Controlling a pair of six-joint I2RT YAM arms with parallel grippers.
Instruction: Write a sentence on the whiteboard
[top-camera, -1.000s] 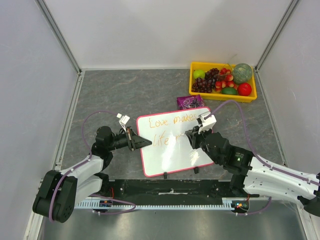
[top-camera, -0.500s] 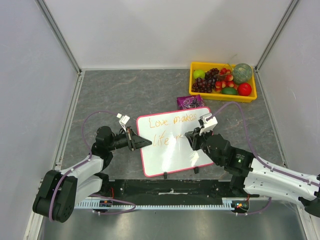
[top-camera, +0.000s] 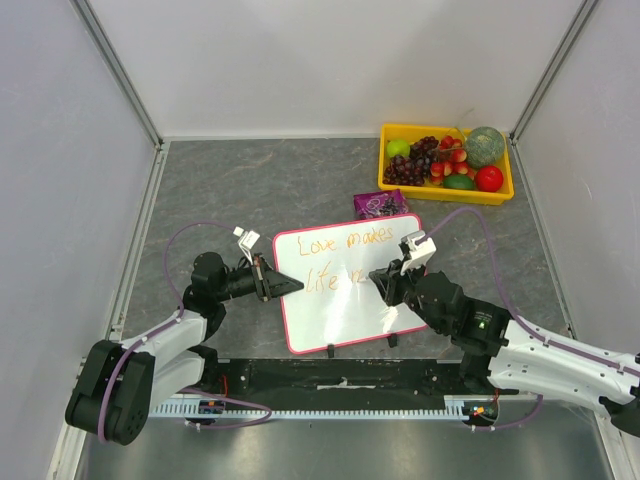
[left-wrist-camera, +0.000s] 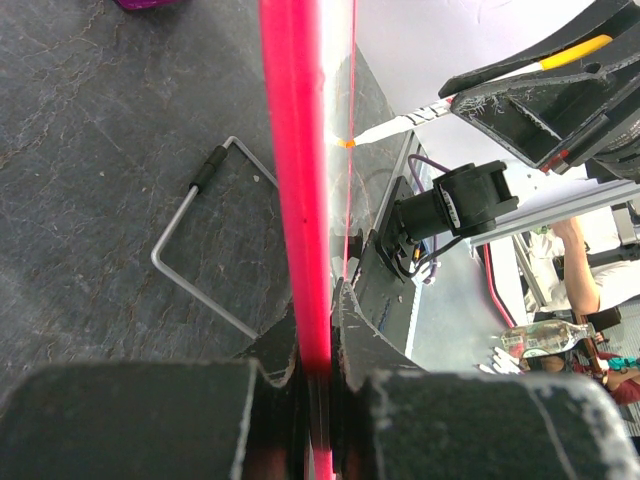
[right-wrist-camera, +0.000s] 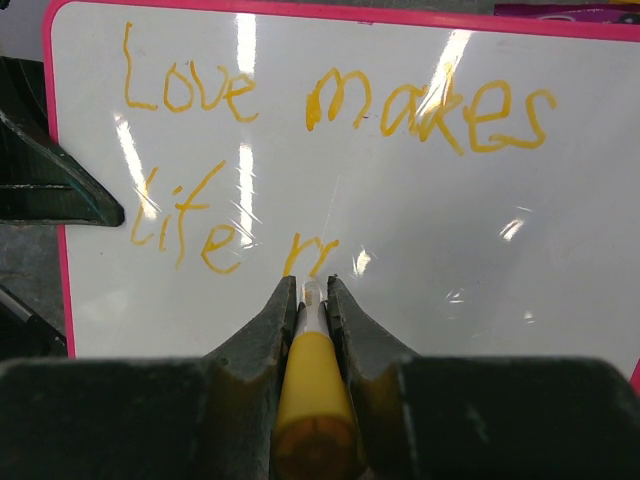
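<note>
While the whiteboard sits mid-table betw. the two arms, near their bases, its left edge is held by the left gripper. Its fingers are pressed onto the pink frame from both sides, seen edge-on in the left wrist view. Over the board's middle, the right gripper has its fingers clamped tight on an orange marker, tip meeting the white surface. The sentence is orange, 2 lines: "Love makes" on top, "life" below w/ an "r"-like stroke right at the tip. The board's two black feet are at its near edge. The yellow fruit tray is in the far right corner, well apart. A small purple item lies just beyond the board's far edge.
</note>
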